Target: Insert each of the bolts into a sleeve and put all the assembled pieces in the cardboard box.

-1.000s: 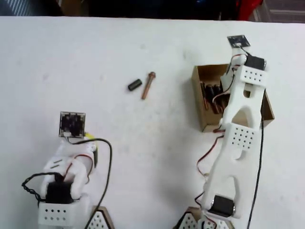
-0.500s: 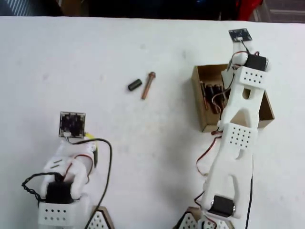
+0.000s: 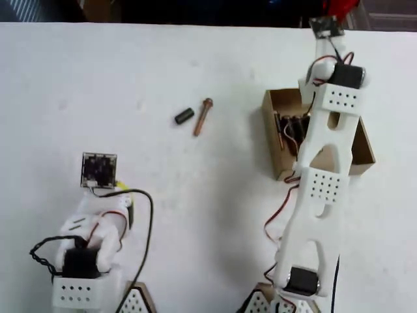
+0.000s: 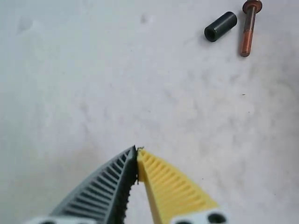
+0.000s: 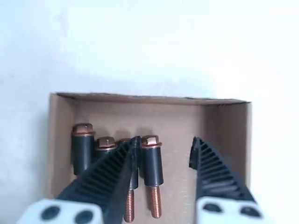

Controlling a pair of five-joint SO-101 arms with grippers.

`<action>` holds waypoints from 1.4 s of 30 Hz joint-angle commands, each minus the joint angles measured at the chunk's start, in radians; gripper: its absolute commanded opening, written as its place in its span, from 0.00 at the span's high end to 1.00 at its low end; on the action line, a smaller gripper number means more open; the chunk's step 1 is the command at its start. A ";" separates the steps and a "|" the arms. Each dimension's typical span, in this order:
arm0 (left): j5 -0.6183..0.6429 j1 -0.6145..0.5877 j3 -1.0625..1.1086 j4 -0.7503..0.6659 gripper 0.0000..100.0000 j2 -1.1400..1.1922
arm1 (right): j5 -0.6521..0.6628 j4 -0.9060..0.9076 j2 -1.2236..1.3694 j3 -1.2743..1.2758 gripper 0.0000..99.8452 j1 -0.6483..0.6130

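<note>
Hovering over the brown cardboard box (image 3: 269, 134) of sleeved copper bolts (image 5: 151, 164), the right gripper (image 5: 164, 142) gapes empty; left of the box, a bare copper bolt (image 3: 202, 117) and black sleeve (image 3: 184, 117) await joining, left gripper (image 4: 136, 150) closed.

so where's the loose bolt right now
In the high view the loose bolt lies on the white table, just right of the black sleeve and left of the cardboard box.

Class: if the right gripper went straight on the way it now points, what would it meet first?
Most likely a sleeved bolt in the cardboard box: the right gripper hangs open over it, pointing in. The nearest sleeved bolt lies close beside one finger; depth is unclear.
</note>
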 commanded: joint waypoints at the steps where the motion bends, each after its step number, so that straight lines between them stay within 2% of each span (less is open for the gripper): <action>1: -0.009 -0.007 -0.003 -0.026 0.98 -0.010 | -0.026 0.045 -0.139 -0.038 0.84 -0.018; 11: -0.009 -0.005 -0.003 -0.026 0.98 -0.010 | -0.173 0.047 -0.349 -0.038 0.84 -0.018; 23: -0.009 -0.002 -0.003 -0.026 0.98 -0.010 | -0.176 0.048 -0.654 -0.032 0.84 -0.048; 29: -0.009 -0.002 -0.003 -0.026 0.98 -0.010 | -0.178 0.048 -0.863 0.181 0.84 -0.096; 36: -0.009 -0.002 -0.002 -0.026 0.98 -0.010 | -0.226 0.044 -1.127 0.465 0.84 -0.214; 42: -0.009 -0.002 -0.002 -0.026 0.98 -0.010 | -0.227 0.041 -1.236 0.646 0.84 -0.315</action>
